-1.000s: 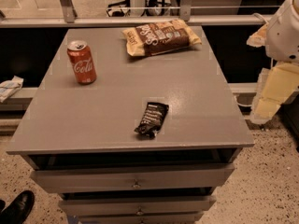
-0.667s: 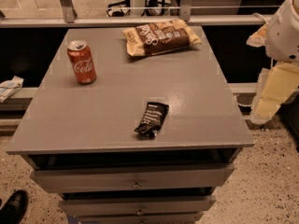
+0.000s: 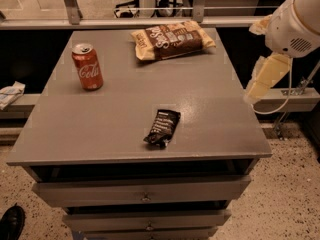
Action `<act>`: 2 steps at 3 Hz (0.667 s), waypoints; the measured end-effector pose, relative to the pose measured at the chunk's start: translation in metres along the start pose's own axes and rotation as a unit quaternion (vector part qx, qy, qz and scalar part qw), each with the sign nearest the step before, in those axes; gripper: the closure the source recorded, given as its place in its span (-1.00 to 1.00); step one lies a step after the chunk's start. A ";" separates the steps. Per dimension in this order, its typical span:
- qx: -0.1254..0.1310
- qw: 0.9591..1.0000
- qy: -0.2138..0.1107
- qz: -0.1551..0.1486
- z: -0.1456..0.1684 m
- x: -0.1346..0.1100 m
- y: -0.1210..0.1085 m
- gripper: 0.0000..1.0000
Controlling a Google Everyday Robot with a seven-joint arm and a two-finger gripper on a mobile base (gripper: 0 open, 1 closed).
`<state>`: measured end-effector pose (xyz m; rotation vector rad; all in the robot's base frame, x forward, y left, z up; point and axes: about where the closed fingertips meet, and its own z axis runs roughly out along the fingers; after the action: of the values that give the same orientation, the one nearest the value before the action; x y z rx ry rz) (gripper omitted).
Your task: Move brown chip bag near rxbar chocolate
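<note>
Arm (image 3: pixel 295 24): white rounded housing at upper right, outside the counter (image 3: pixel 125 119); a pale link slants down and leftward from it.
End effector (image 3: pixel 262 81): low beside the counter's right edge, holding nothing; fully open.
Brown chip bag (image 3: pixel 172 39): flat at the far edge, right of centre, well apart from the arm.
Rxbar chocolate (image 3: pixel 162 127): near the front edge, centre, well apart from the bag.
Red soda can (image 3: pixel 87 66): upright, far left.
Bare counter lies between bag and bar.
Drawers (image 3: pixel 145 191): below the front, slightly open.
</note>
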<state>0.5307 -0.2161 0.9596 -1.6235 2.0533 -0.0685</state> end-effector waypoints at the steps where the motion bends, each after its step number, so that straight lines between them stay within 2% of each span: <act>1: 0.023 0.997 -0.067 0.016 0.034 -0.014 -0.043 -1.00; 2: 0.031 0.990 -0.132 0.039 0.073 -0.042 -0.068 -1.00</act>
<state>0.6291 -0.1767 0.9351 -1.4309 1.8893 0.1031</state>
